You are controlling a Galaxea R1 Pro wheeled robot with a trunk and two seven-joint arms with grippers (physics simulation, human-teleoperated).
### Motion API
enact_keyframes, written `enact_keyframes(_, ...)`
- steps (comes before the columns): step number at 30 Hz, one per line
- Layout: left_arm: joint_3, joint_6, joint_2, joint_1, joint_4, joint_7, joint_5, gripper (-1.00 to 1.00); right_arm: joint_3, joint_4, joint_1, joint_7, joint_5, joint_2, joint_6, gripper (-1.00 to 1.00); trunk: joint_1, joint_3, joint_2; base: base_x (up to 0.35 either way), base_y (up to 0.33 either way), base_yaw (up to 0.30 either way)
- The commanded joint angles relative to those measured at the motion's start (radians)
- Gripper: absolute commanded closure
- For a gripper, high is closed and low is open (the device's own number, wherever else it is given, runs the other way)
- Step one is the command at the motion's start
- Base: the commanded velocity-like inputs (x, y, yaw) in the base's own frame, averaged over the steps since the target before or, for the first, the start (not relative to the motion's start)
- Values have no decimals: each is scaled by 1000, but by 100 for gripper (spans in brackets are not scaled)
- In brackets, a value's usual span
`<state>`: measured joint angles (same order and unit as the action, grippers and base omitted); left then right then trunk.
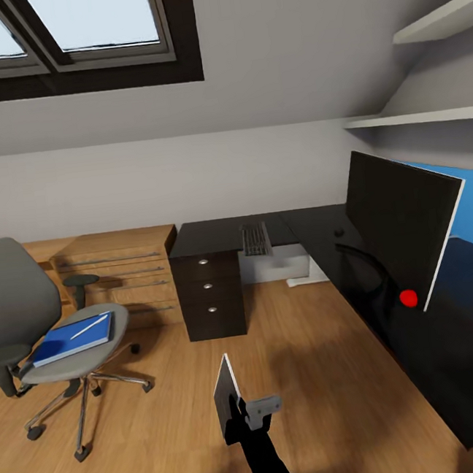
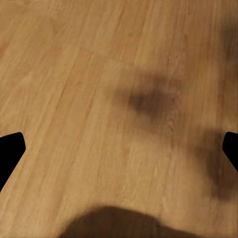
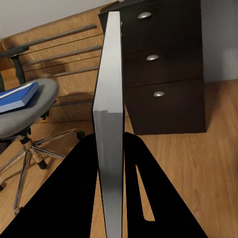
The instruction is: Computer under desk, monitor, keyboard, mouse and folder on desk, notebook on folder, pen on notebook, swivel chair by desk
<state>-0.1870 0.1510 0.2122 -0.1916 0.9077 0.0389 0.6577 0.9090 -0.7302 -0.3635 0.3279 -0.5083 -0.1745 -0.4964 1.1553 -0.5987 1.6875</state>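
My right gripper [image 1: 240,411] is low in the head view, shut on a thin grey-white folder [image 1: 227,390] held upright on edge; the right wrist view shows the folder [image 3: 110,114] clamped between the black fingers [image 3: 74,198]. A blue notebook [image 1: 73,338] with a white pen [image 1: 89,326] on it lies on the grey swivel chair [image 1: 24,305] at the left. On the black L-shaped desk [image 1: 317,231] stand the monitor [image 1: 405,235], keyboard [image 1: 255,239] and mouse [image 1: 338,233]. My left gripper [image 2: 119,153] hangs open over bare floor.
A black drawer unit [image 1: 210,294] stands under the desk's left end, and a pale box [image 1: 276,265] sits under the desk beside it. A wooden slatted unit [image 1: 122,268] runs along the wall behind the chair. Open wood floor [image 1: 311,375] lies between chair and desk.
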Motion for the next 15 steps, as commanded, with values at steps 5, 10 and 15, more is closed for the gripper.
enact_keyframes(5,-4,4,1,0,0,2,10,-100,5,0,-2,2,-10,0,-5,100,-19,15,-35,0,3,1)
enact_keyframes(10,-4,4,2,0,0,3,12,-100,5,0,-2,2,-10,0,-5,100,-38,31,-70,0,0,0)
enact_keyframes(15,-3,4,3,0,0,3,13,-100,5,1,-2,2,-10,0,-7,100,-58,46,-105,181,0,0)
